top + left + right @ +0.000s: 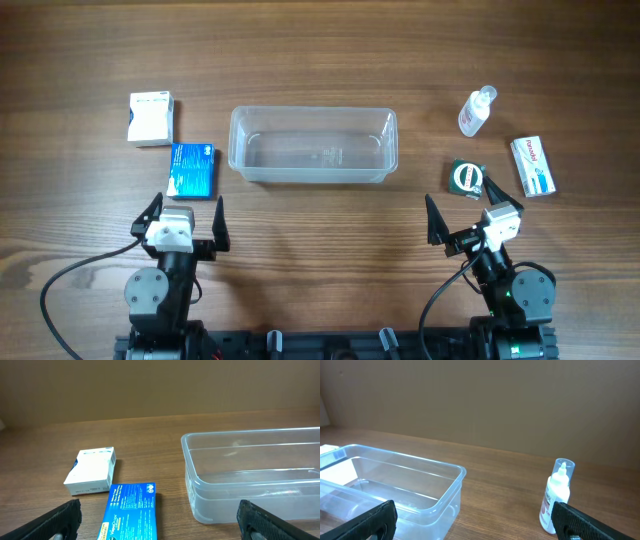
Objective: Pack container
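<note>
The clear plastic container sits empty at the middle of the table; it also shows in the left wrist view and the right wrist view. A blue box and a white box lie to its left, also seen in the left wrist view as the blue box and the white box. A small white bottle, a square green item and a white box lie to its right. My left gripper is open and empty just near of the blue box. My right gripper is open and empty near the green item.
The bottle stands upright in the right wrist view. Both arm bases stand at the table's near edge, with black cables trailing to the left of each. The table is brown wood.
</note>
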Tool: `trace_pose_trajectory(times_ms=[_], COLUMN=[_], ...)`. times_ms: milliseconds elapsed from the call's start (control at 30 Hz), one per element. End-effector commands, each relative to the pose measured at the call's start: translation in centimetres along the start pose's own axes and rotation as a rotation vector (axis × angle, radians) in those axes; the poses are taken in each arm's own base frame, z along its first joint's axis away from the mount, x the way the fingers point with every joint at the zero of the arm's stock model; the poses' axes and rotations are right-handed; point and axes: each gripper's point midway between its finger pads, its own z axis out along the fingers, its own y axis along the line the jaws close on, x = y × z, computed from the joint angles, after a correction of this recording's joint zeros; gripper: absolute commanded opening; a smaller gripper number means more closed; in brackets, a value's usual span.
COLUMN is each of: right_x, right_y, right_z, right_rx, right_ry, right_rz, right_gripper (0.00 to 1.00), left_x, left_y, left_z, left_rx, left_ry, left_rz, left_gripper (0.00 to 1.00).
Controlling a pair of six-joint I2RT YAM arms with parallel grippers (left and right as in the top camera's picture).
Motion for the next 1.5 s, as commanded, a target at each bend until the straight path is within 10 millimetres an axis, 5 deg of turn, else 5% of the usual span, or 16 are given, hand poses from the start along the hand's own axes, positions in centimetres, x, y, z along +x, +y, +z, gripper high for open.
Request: trace_pose_trajectory(times_ms=[0,267,367,567,700,833,967,1167,1367,1467], right_x=[-0.2,-0.2,-0.2,-0.2,-0.2,-0.2,-0.2,-0.2,-0.2,-0.2], right_y=[-0.3,-0.3,-0.3,-0.2,-0.3,-0.3,-0.2,-0.3,-0.3,-0.3], right_z=[0.0,0.0,0.0,0.0,0.0,0.0,0.0,0.0,0.0,0.0], right_rx=[0.014,0.014,0.014,0.013,0.014,0.014,0.013,0.014,0.014,0.014], right_ry=[-0.008,-0.008,-0.009,-0.008,-0.008,-0.008,-0.008,-0.008,-0.008,-0.008], right_rz=[-0.014,-0.014,-0.014,-0.015,-0.014,-0.014,-0.015,-0.014,-0.014,-0.015], right_gripper=[1.0,1.0,1.0,1.0,1.0,1.0,1.0,1.0,1.0,1.0], left_x=[0.0,-1.3,-1.3,-3.9,-9.5,-13.6,-14.6,-13.5,-7.5,-4.2], left_y=[-0.3,-0.4,-3.0,-4.5,-3.9,-2.8,-1.0,1.6,2.1,5.7], left_z=[0.0,0.0,-0.3,-1.2,-3.2,-3.1,-0.2,7.5,13.6,16.4], left_rx=[0.016,0.02,0.172,0.268,0.244,0.193,0.137,0.095,0.099,-0.063], left_ry=[-0.009,-0.06,-0.067,-0.133,-0.086,0.114,0.474,0.862,1.01,1.066], left_rz=[0.016,0.019,0.021,0.0,-0.082,-0.018,0.031,-0.026,-0.039,0.04], left_gripper=[1.0,1.0,1.0,1.0,1.0,1.0,1.0,1.0,1.0,1.0])
